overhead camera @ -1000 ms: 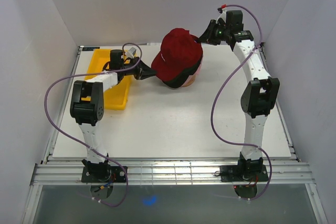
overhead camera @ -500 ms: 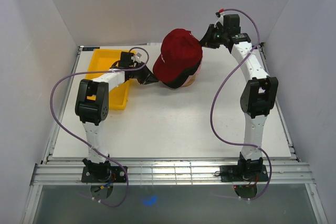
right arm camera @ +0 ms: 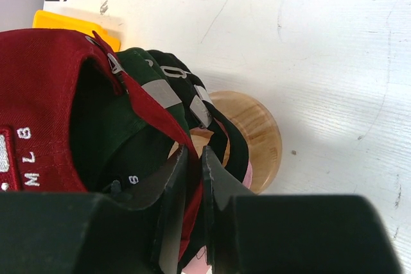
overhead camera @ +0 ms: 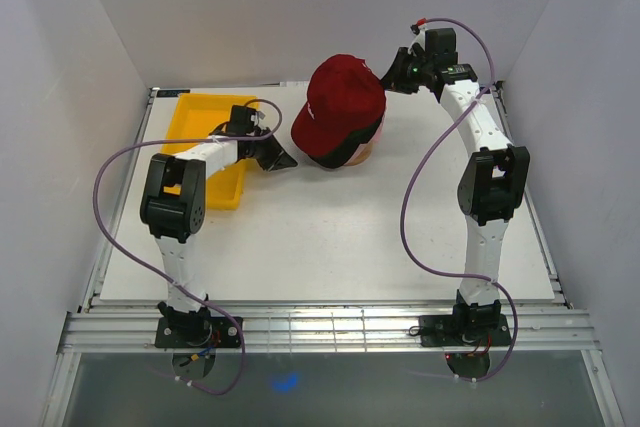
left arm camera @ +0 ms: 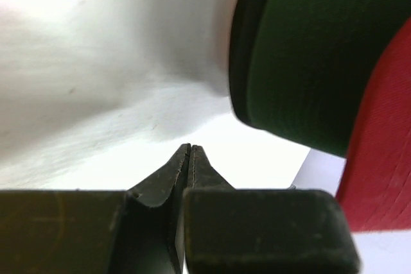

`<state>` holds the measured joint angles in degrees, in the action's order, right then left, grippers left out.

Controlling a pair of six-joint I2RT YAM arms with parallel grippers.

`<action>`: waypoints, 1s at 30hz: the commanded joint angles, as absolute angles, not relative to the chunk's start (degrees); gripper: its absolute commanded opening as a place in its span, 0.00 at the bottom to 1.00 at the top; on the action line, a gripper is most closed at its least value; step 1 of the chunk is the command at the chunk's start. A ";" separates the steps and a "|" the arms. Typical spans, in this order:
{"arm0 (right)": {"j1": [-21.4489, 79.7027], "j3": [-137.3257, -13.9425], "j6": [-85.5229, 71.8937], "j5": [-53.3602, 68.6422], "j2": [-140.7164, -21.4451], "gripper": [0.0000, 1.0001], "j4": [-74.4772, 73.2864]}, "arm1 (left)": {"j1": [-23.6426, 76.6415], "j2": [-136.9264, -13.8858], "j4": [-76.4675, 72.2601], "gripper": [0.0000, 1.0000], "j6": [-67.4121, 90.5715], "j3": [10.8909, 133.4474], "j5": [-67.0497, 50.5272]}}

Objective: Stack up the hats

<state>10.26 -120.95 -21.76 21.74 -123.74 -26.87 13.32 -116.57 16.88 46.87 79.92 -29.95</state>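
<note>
The hats sit in one pile on a round wooden stand near the far middle of the table, in the upper middle of the top view. The red cap is on top. Under it is the dark green cap, and under that is a black cap. Their brims point to the left of the picture.

The left tool is low over the table, just beside the brims and to their left. Its two fingers are pressed together and hold nothing. In the left wrist view the green brim and the black brim are at the upper right, apart from the fingers.

The right tool is at the back of the pile, to the upper right of the red cap. Its fingers are nearly together and pinch the back edge of the red cap.

A yellow tray lies on the left side of the table, partly under the left arm
</note>
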 commanded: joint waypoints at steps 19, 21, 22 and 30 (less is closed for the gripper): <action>9.84 -123.13 -20.39 21.62 -121.90 0.20 -27.07 | 10.72 -98.70 -18.53 0.72 68.63 58.28 -34.37; 9.84 -123.13 -20.65 21.80 -122.08 0.20 -26.90 | 10.98 -99.93 -22.50 0.72 71.18 57.74 -34.54; 9.84 -123.13 -20.83 22.14 -122.17 0.20 -26.81 | 10.99 -100.54 -23.46 0.72 71.45 58.01 -34.37; 9.76 -122.96 -21.27 22.76 -122.78 0.20 -26.37 | 12.30 -103.79 -35.94 0.73 77.87 54.58 -32.44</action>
<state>10.13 -121.34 -21.78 22.39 -123.74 -27.00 11.66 -103.50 -28.45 74.61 55.40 -33.45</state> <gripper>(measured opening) 0.201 0.728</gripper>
